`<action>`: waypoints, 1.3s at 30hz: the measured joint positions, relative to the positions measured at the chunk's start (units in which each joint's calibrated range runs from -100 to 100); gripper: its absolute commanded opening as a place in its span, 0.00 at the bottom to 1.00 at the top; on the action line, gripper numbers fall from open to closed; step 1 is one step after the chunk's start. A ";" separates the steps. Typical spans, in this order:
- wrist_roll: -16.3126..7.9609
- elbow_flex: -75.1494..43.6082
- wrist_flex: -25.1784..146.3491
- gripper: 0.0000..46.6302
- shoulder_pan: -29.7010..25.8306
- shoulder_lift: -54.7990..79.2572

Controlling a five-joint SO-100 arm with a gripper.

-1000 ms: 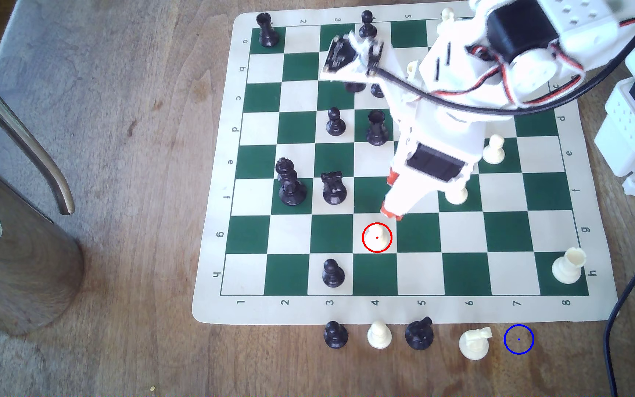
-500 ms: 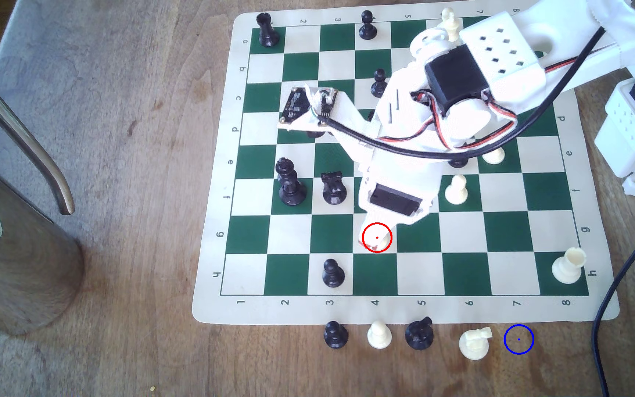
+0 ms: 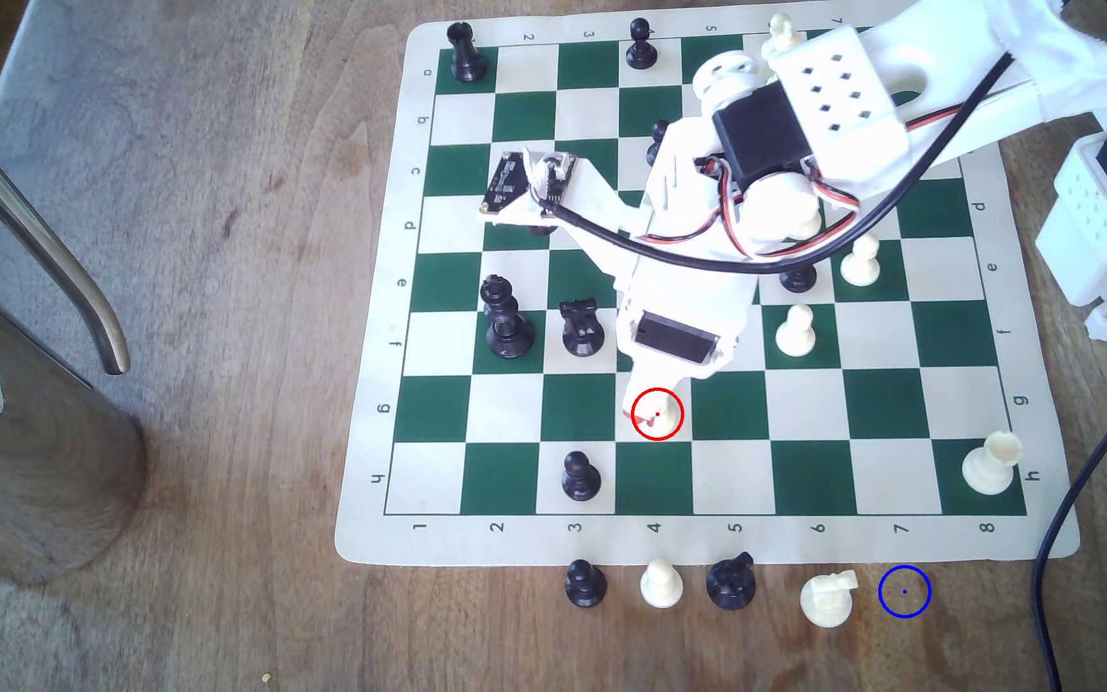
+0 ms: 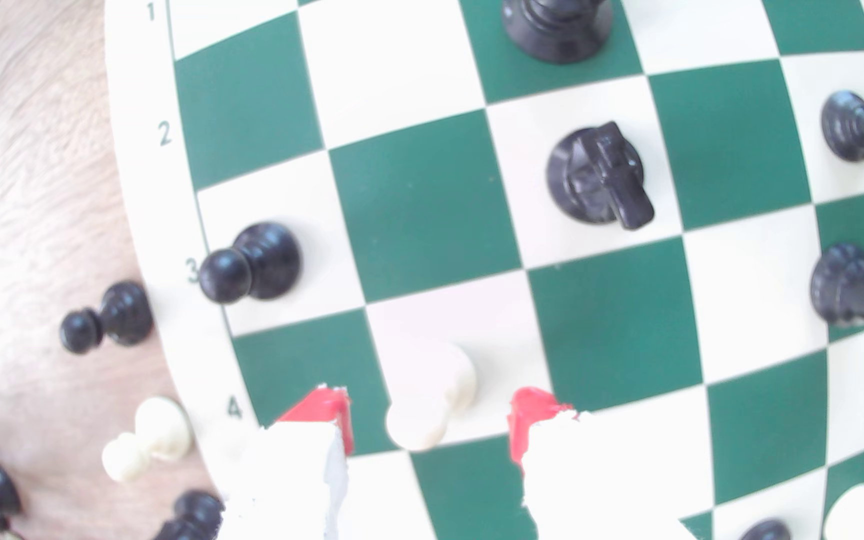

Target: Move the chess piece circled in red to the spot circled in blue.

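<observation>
Straddling pawn (image 4: 432,400), claw (image 4: 427,415) apart, gaps both sides; spot (image 3: 904,591) bare

You had the chess piece (image 3: 667,416) on the board (image 3: 704,542), between the gripper's (image 4: 427,415) spread fingertips (image 4: 326,410). Off the board's near edge, a row of four captured pieces (image 3: 660,585) stood on the table (image 3: 205,399); the spot (image 3: 904,591) lay just beyond that row's end at the exterior view's right.
</observation>
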 measured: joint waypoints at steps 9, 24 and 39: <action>0.00 0.00 -1.27 0.31 -0.96 2.35; 0.00 0.00 -2.87 0.31 -0.96 5.19; 0.00 0.00 -2.87 0.28 -1.70 6.20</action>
